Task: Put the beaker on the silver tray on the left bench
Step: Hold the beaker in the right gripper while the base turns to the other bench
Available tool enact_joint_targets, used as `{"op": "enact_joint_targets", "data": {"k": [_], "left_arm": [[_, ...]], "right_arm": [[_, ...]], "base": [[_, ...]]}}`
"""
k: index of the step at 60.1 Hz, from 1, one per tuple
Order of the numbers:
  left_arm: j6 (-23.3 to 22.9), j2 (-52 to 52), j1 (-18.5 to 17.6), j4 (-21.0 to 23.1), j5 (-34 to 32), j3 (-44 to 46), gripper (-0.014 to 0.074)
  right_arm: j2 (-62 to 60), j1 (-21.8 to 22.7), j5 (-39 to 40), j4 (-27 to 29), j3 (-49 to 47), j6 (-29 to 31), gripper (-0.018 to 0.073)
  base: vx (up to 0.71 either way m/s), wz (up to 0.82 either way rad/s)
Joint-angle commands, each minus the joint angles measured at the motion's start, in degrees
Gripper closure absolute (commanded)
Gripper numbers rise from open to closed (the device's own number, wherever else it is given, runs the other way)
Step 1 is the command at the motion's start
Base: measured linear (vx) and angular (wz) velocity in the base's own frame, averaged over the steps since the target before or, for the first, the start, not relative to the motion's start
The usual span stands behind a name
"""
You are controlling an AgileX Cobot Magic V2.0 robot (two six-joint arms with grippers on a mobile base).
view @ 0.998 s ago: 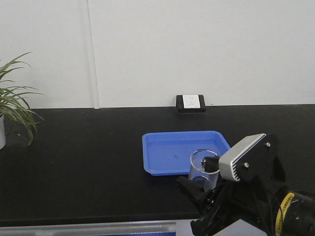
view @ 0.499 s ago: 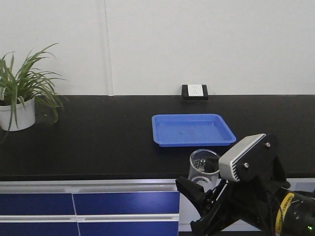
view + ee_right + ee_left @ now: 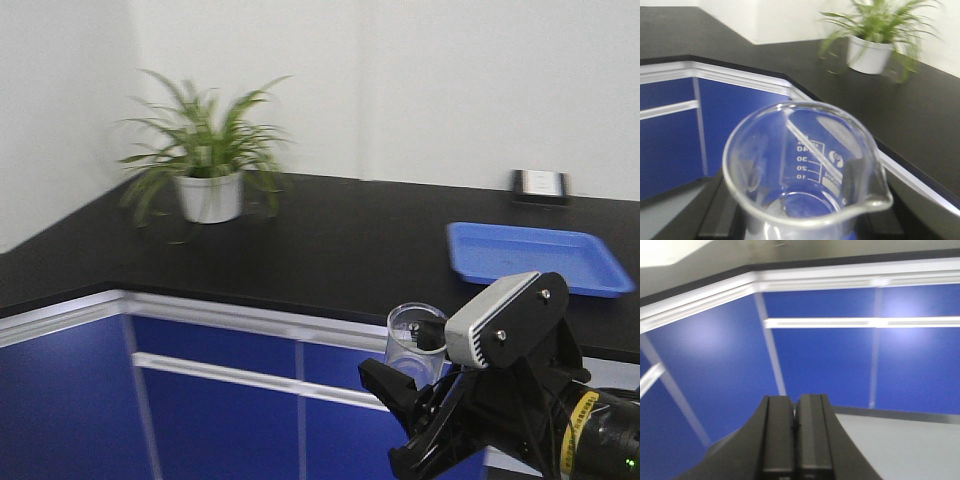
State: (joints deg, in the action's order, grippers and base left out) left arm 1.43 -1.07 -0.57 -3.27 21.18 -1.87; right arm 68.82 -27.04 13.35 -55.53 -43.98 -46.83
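Entry: beaker (image 3: 414,338), empty clear glass; we judge it light, slick and breakable. Pinched at its lower wall by the right gripper (image 3: 418,372), off the bench (image 3: 300,250). Left gripper (image 3: 795,432) pressed together, empty.

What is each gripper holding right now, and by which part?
The right gripper holds the small clear glass beaker upright by its lower wall, near the base. The left gripper is shut on nothing.

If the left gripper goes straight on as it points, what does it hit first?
Probably the blue cabinet front; the left gripper, shut, aims at it with nothing visible between, though depth is unclear.
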Motion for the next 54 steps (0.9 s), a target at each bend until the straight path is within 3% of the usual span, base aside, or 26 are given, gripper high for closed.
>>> {"op": "enact_joint_targets", "data": {"k": [1, 54], "left_arm": [[-0.06, -0.43, -0.31, 0.17, -4.3, -1.13, 0.0595], [-0.06, -0.43, -0.31, 0.17, -4.3, -1.13, 0.0595]], "right_arm": [[-1.55, -0.09, 2.69, 0.64, -1.89, -0.16, 0.046], [-1.55, -0.09, 2.7, 0.64, -1.89, -0.16, 0.046]], "base": [[-0.16, 0.74], [-0.1, 0.84]]}}
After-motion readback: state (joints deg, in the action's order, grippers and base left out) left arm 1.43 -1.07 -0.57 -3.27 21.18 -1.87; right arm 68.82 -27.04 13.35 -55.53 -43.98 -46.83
